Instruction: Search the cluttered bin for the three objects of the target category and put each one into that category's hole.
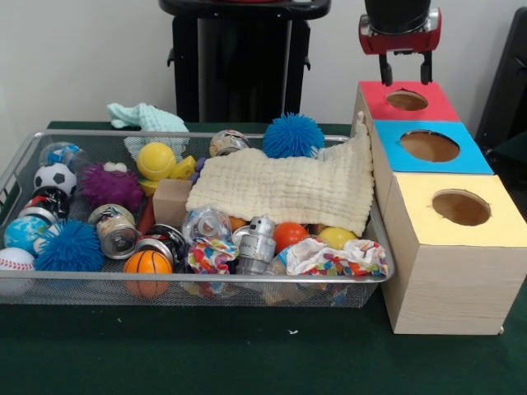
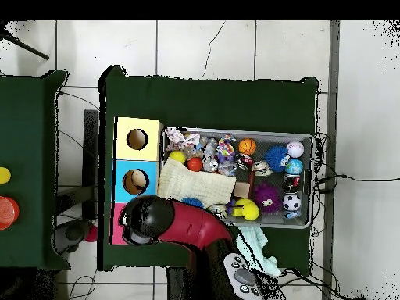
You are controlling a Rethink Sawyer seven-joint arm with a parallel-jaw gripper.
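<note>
The wire mesh bin (image 1: 206, 278) lies on the green table, full of clutter; it also shows in the overhead view (image 2: 314, 181). No striped tiger toy shows. A small yellow lump (image 1: 184, 169) beside a smooth yellow ball (image 1: 156, 160) may be a plush toy; I cannot tell. The red-surrounded hole (image 1: 407, 100) is the far one on the pale wooden box (image 1: 453, 280). My gripper (image 1: 405, 72) hangs just above and behind that hole, open and empty. In the overhead view the arm's black head (image 2: 147, 219) hides the gripper and most of the red surround (image 2: 118, 226).
A cream cloth (image 1: 284, 189) drapes over the bin's right half. Around it lie a blue spiky ball (image 1: 293, 136), a purple fuzzy ball (image 1: 109, 187), a basketball (image 1: 148, 263), cans and a silver robot toy (image 1: 257, 240). The blue hole (image 1: 429, 146) and yellow hole (image 1: 460, 207) sit nearer.
</note>
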